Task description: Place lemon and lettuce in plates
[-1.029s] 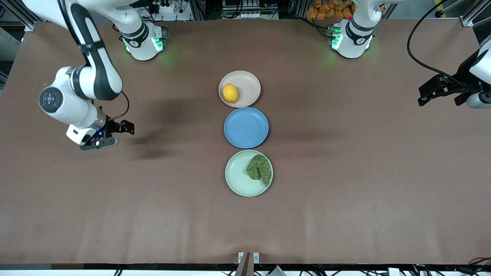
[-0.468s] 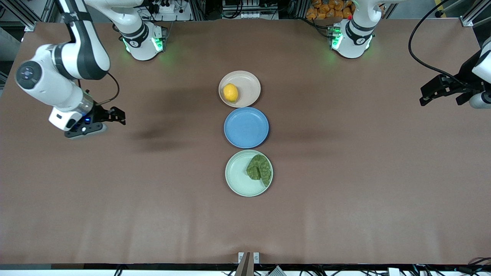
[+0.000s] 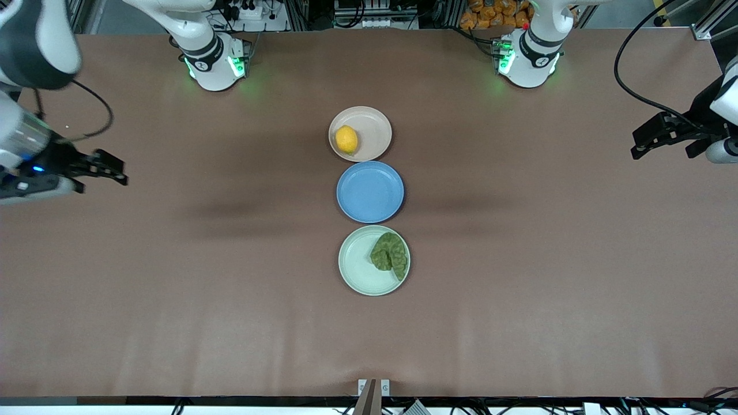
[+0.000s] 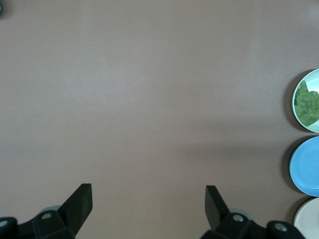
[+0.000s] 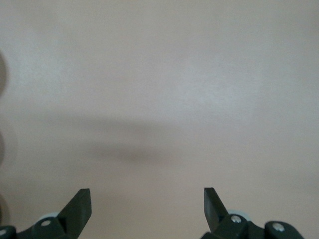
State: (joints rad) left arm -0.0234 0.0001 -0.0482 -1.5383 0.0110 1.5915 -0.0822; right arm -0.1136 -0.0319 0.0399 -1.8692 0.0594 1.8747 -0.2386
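The lemon [image 3: 346,139] lies in the beige plate [image 3: 375,124], the lettuce [image 3: 390,252] in the mint plate [image 3: 357,271], the blue plate [image 3: 370,192] between them. My left tool [image 3: 657,137] and right tool [image 3: 98,168] hang with fingers apart over bare counter [image 3: 519,300] near its 3 and 9 o'clock edges.

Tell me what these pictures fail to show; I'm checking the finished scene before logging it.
- Beige plate, left wrist view: cut off by the picture's edge, so the lemon is unseen there.
- Lettuce, front view: covers part of the mint plate, and its underside is hidden.
- Right wrist view: plates are out of view, with only their shadows at the edge.
- Right gripper, front view: its arm is cut off by the frame edge.
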